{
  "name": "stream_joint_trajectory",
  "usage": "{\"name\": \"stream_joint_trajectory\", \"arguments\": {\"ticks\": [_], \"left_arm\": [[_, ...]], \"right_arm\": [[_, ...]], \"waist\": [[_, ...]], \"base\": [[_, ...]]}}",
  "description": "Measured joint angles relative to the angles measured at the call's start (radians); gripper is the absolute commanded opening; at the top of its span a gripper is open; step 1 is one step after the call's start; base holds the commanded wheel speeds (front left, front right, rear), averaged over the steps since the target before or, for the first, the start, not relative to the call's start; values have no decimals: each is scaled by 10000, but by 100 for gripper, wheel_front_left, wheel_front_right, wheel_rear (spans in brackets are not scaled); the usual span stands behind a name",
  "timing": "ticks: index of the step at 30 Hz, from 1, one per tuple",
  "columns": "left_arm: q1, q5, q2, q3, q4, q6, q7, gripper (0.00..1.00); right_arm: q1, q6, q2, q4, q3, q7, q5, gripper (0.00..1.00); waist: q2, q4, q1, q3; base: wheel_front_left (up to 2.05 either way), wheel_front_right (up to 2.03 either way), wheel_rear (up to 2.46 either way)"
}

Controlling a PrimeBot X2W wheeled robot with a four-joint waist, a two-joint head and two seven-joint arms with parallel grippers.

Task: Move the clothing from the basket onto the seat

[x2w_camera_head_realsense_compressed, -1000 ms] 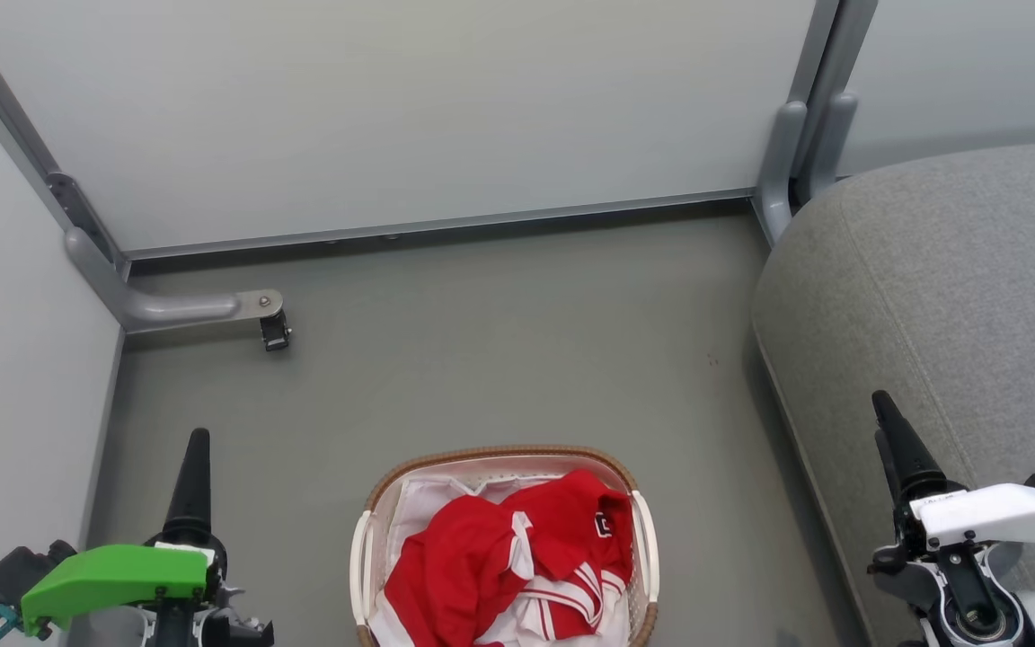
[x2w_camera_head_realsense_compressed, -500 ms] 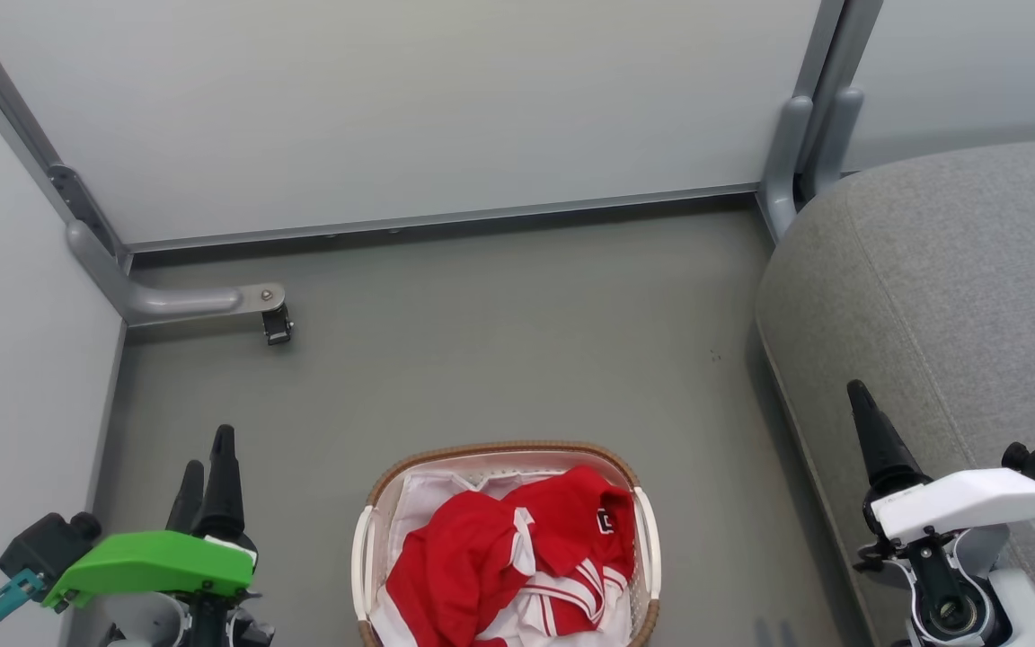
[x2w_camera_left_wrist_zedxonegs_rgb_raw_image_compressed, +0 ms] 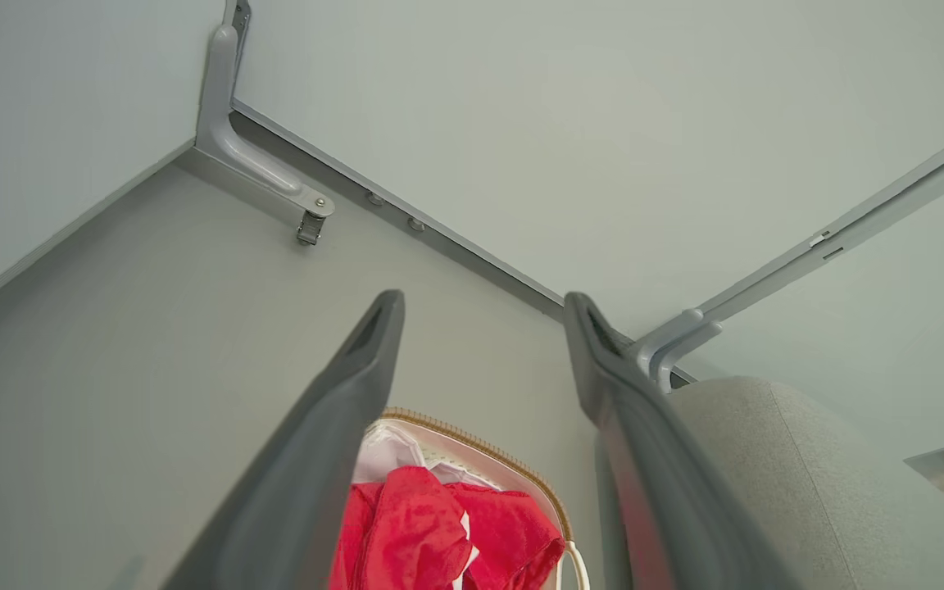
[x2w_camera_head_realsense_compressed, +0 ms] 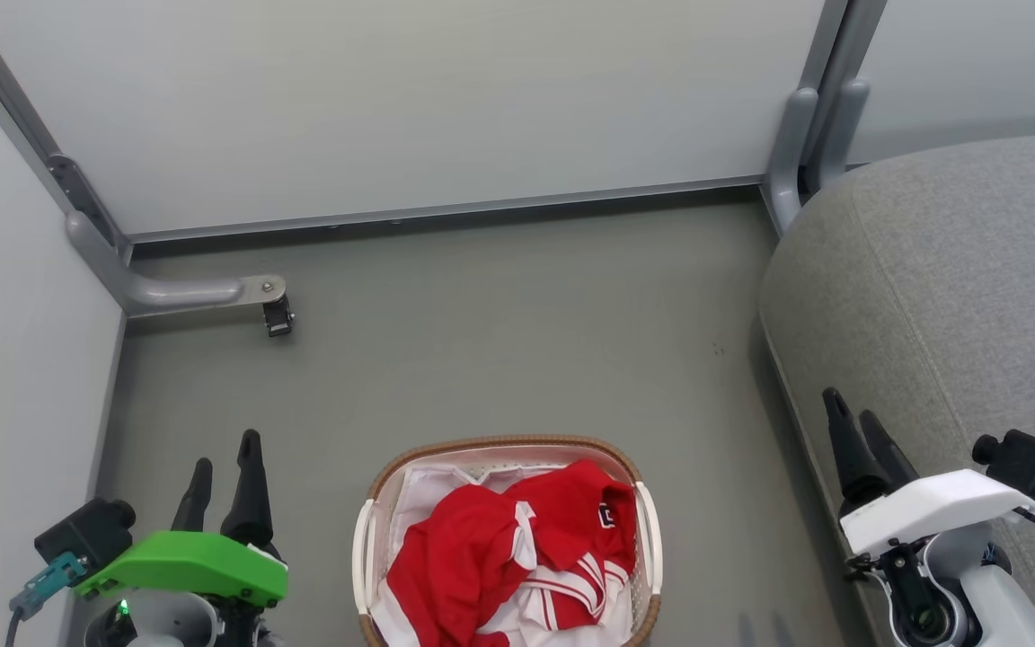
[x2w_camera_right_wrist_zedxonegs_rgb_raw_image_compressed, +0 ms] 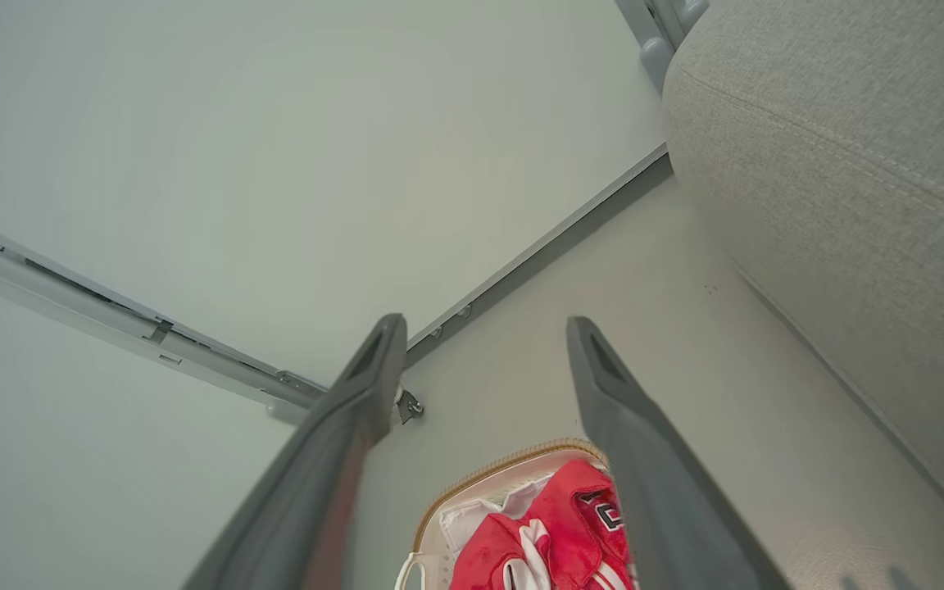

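Observation:
The red clothing [x2w_camera_head_realsense_compressed: 517, 548] with white stripes and a dark badge lies bunched in the white basket [x2w_camera_head_realsense_compressed: 360, 557] with the tan rim, at the bottom centre of the head view. It also lies low in both wrist views, clothing [x2w_camera_left_wrist_zedxonegs_rgb_raw_image_compressed: 431, 533] and clothing [x2w_camera_right_wrist_zedxonegs_rgb_raw_image_compressed: 562, 524]. My left gripper [x2w_camera_head_realsense_compressed: 225, 454] is open with nothing in it, left of the basket and clear of it. My right gripper [x2w_camera_head_realsense_compressed: 854, 409] is open and holds nothing, to the basket's right, in front of the grey seat [x2w_camera_head_realsense_compressed: 949, 296]. The seat [x2w_camera_right_wrist_zedxonegs_rgb_raw_image_compressed: 849, 164] fills the right side.
Pale partition walls close the far side and the left. A grey metal bracket foot [x2w_camera_head_realsense_compressed: 212, 292] with a small caster juts onto the grey floor at the far left. A post [x2w_camera_head_realsense_compressed: 800, 135] stands at the seat's far corner. Bare floor lies beyond the basket.
Both grippers have turned, so two separate fingers now show on each. The left has shifted right, the right has shifted left, both toward the basket. The clothing has not moved.

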Motion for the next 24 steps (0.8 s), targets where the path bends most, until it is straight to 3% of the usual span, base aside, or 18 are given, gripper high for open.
{"name": "stream_joint_trajectory", "arguments": {"ticks": [24], "left_arm": [[4, 2905, 100, -953, 234, 700, -694, 100]], "right_arm": [[-121, 0, -138, 506, 506, -704, -2947, 100]], "waist": [[0, 50, 0, 198]], "base": [[0, 0, 0]]}}
